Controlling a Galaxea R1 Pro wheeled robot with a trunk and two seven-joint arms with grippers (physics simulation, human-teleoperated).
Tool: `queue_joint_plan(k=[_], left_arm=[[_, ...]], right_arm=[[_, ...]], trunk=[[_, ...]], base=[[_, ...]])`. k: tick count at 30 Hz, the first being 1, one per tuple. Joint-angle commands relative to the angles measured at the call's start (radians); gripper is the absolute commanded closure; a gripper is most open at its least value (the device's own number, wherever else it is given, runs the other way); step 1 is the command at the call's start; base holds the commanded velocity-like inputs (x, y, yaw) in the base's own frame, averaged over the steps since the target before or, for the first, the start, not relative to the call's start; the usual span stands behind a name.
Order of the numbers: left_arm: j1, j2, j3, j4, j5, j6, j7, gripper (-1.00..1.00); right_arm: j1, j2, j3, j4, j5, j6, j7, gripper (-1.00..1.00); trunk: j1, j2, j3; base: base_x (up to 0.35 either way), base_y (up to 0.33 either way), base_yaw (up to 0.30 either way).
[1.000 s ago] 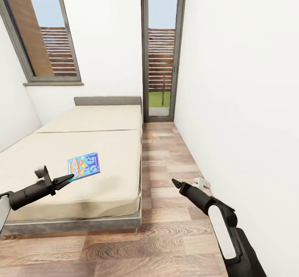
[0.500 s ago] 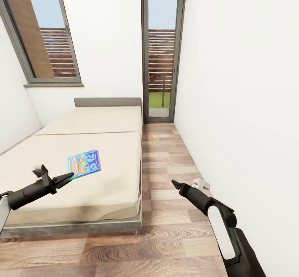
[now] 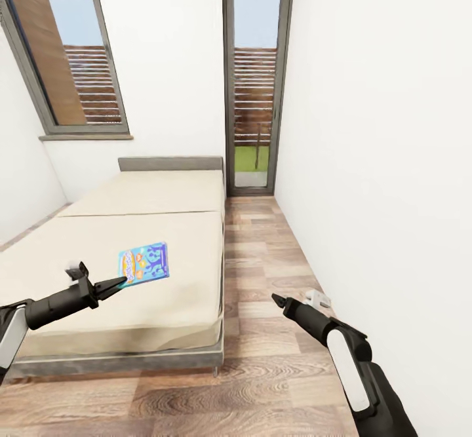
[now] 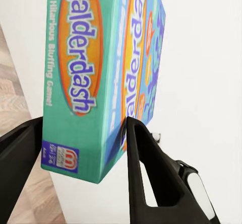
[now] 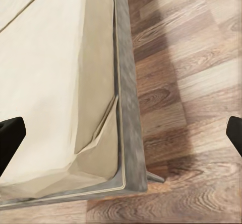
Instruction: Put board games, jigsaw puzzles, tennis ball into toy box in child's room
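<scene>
A blue board game (image 3: 143,262) with cartoon print is pinched by one edge in my left gripper (image 3: 120,282), which is shut on it. It hangs above the front part of the bed (image 3: 151,194). In the left wrist view the box (image 4: 96,73) reads "Balderdash" and sits between the two black fingers (image 4: 146,168). My right gripper (image 3: 278,300) hovers over the wooden floor beside the bed, open and holding nothing. The right wrist view looks down on the bed's near corner (image 5: 123,148) with the gripper (image 5: 122,133) spread wide.
The bed has a cream mattress on a dark grey frame and fills the room's left half. A strip of wood floor (image 3: 262,253) runs between it and the white right wall to a glass door (image 3: 255,96). A window (image 3: 65,50) is at back left.
My left arm has carried the blue board game a little to the right over the mattress. The head view has shifted slightly. The right arm has barely moved.
</scene>
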Motion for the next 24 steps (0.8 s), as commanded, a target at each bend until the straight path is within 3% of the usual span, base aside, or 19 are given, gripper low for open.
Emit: queue_joint_plan(k=[1,10,17,24], left_arm=[[-0.001,0.001,0.0,0.0,0.0,0.006,-0.002,1.0],[-0.026,0.042,-0.015,-0.021,0.002,0.006,-0.015,1.0],[-0.028,0.055,-0.038,-0.037,0.003,0.006,-0.025,1.0],[-0.027,0.084,-0.043,-0.042,-0.002,0.006,-0.096,1.0]], right_arm=[[-0.001,0.001,-0.003,0.0,-0.003,0.006,0.001,-1.0],[-0.001,-0.002,-0.007,0.006,-0.001,0.005,0.002,-1.0],[-0.001,-0.007,-0.013,0.008,-0.003,0.006,0.005,-1.0],[-0.001,-0.01,-0.014,0.008,-0.002,0.005,0.006,-1.0]], trunk=[[-0.005,0.007,0.002],[-0.039,0.07,0.03],[-0.066,0.119,0.052],[-0.093,0.168,0.074]], base=[[-0.25,0.0,0.0],[-0.125,0.0,0.0],[-0.006,0.0,0.0],[0.0,0.0,0.0]])
